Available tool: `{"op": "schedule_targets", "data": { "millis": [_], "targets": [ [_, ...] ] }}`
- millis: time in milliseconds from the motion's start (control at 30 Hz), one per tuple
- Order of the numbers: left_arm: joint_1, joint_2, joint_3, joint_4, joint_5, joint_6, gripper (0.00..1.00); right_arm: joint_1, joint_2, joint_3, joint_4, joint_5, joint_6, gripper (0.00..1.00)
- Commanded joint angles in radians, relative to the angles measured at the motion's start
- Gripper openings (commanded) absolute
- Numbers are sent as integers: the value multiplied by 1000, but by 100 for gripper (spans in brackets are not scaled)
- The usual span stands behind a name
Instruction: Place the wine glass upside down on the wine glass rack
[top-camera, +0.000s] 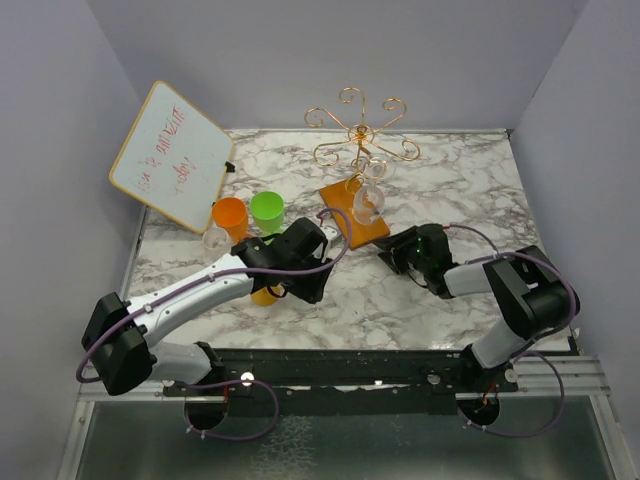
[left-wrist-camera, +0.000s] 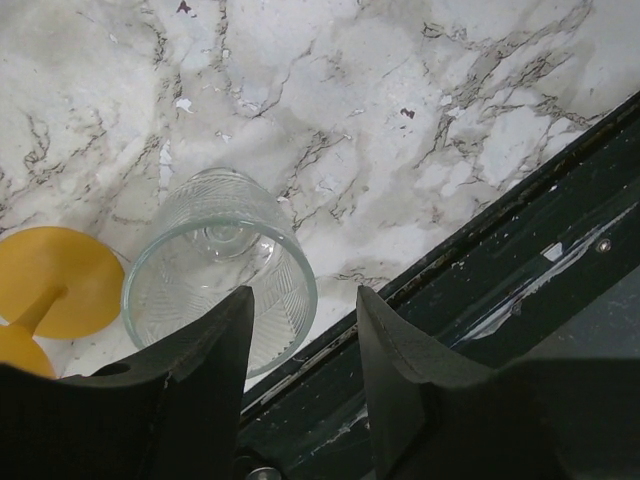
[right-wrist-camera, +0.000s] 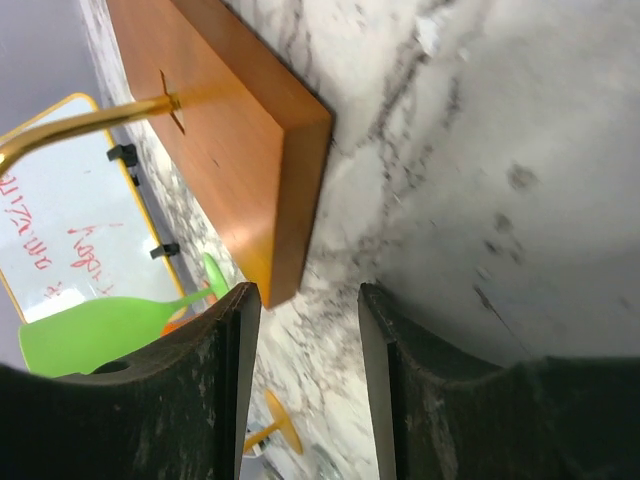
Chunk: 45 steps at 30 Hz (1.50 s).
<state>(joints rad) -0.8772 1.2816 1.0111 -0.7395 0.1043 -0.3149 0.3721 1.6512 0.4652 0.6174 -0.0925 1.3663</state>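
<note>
The wine glass rack (top-camera: 358, 130) is gold wire with curled arms on an orange-brown wooden base (top-camera: 352, 215). A clear wine glass (top-camera: 367, 200) hangs on it, bowl down. In the left wrist view another clear ribbed wine glass (left-wrist-camera: 215, 275) stands upright on the marble with its rim towards me, just beyond my left finger (left-wrist-camera: 205, 360). My left gripper (left-wrist-camera: 305, 295) is open and empty, and in the top view (top-camera: 295, 280) it hides that glass. My right gripper (top-camera: 392, 255) is open and empty by the base's near corner (right-wrist-camera: 285, 200).
An orange glass (top-camera: 230, 214), a green glass (top-camera: 266, 210) and a small clear glass (top-camera: 215, 239) stand at the left. A yellow glass (left-wrist-camera: 55, 285) stands upright beside the ribbed one. A white board with red writing (top-camera: 172, 155) leans at the back left. The black front rail (left-wrist-camera: 480, 270) is close.
</note>
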Motion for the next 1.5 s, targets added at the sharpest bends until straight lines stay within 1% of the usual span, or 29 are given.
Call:
{"op": "schedule_targets", "data": {
  "millis": [0, 133, 300, 400, 500, 633, 733, 800, 900, 1000, 1133, 1233, 1267, 1300, 1400, 1467],
  "targets": [
    [-45, 31, 12, 30, -79, -49, 46, 1, -99, -82, -123, 29, -34, 50],
    [-78, 47, 10, 38, -158, -63, 41, 1, -212, -107, -202, 11, -61, 49],
    [-90, 60, 9, 45, -206, -69, 27, 2, -360, -115, -340, 42, -107, 49],
    [-95, 58, 6, 47, -222, -72, 21, 2, -462, -123, -416, 67, -121, 49],
    [-97, 59, 7, 51, -229, -74, 13, 1, -556, -133, -477, 83, -127, 50],
    [-105, 60, 9, 71, -205, -75, 0, 1, -651, -140, -518, 62, -148, 53],
    [-126, 47, 12, 95, -198, -68, 0, 1, -690, -153, -526, 14, -146, 57],
    [-145, 26, 18, 123, -209, -71, 0, 0, -708, -178, -499, -42, -116, 59],
    [-170, -27, 1, 216, -237, -94, 0, 1, -728, -215, -449, -141, -41, 59],
    [-213, -106, -77, 401, -274, -107, 0, 2, -746, -224, -461, -210, 29, 61],
    [-265, -173, -196, 647, -436, -123, 0, 2, -782, -235, -495, -275, 133, 68],
    [-283, -179, -235, 769, -547, -118, 0, 1, -832, -238, -507, -293, 195, 77],
    [-287, -177, -242, 806, -567, -114, 0, 1, -850, -230, -528, -290, 205, 82],
    [-289, -173, -248, 842, -577, -106, 0, 2, -869, -220, -546, -286, 214, 84],
    [-294, -150, -266, 964, -593, -96, 0, 2, -898, -194, -528, -292, 230, 90],
    [-297, -122, -267, 1017, -602, -107, 0, 1, -893, -162, -543, -303, 229, 91]
  ]
}}
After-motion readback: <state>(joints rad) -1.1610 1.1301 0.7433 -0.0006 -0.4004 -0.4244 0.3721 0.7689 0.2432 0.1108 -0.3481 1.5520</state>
